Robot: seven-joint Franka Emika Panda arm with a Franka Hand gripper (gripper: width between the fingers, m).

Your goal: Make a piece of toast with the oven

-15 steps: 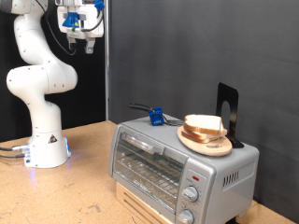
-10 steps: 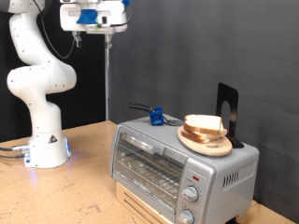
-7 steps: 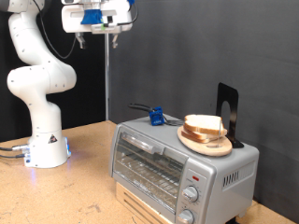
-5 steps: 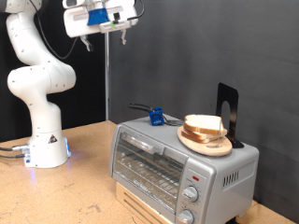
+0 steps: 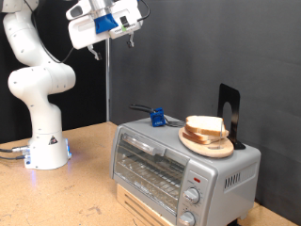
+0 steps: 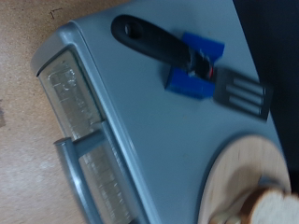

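The silver-grey oven stands at the exterior view's lower right with its glass door shut; its top shows in the wrist view. Bread slices lie stacked on a round wooden plate on the oven's top, and I cannot tell the piece of toast apart from the others. An edge of the bread and the plate show in the wrist view. My gripper is high up at the exterior view's top, left of the oven, tilted, open and empty. Its fingers do not show in the wrist view.
A black spatula in a blue holder lies on the oven's top. A black stand rises behind the plate. The oven sits on a wooden box. The robot's white base stands on the wooden table at the exterior view's left.
My gripper has swung from the exterior view's top left towards the right and tilted, now aiming down at the oven's top. The oven, plate and bread have not moved.
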